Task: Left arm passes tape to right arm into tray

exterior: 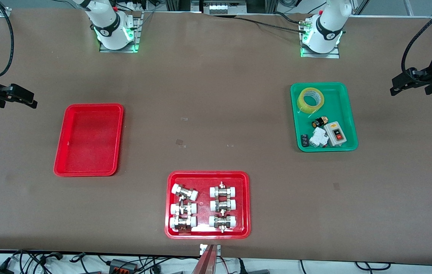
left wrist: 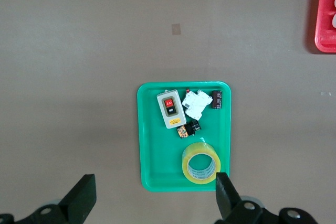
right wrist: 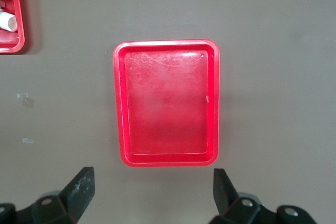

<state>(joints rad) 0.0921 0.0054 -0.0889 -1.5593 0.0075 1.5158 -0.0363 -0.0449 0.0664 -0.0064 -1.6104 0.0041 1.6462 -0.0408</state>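
The yellow tape [exterior: 302,106] lies flat in a green tray [exterior: 339,99], at the tray's end nearest the robot bases. In the left wrist view the tape [left wrist: 187,163] is well below the camera. My left gripper [exterior: 394,86] hangs open and empty, high over the table at the left arm's end, beside the green tray. Its own view [left wrist: 155,192] shows the jaws wide apart. The plain red tray [exterior: 89,139] is empty and also shows in the right wrist view [right wrist: 167,103]. My right gripper [exterior: 32,99] is open and empty, high over the right arm's end; its own view [right wrist: 152,192] shows the same.
The green tray [left wrist: 157,161] also holds a grey switch box [exterior: 337,134], a white breaker [exterior: 318,137] and small black parts. A red tray [exterior: 208,228] with metal pipe fittings lies nearest the front camera, mid-table. Small bits of tape are stuck to the brown table.
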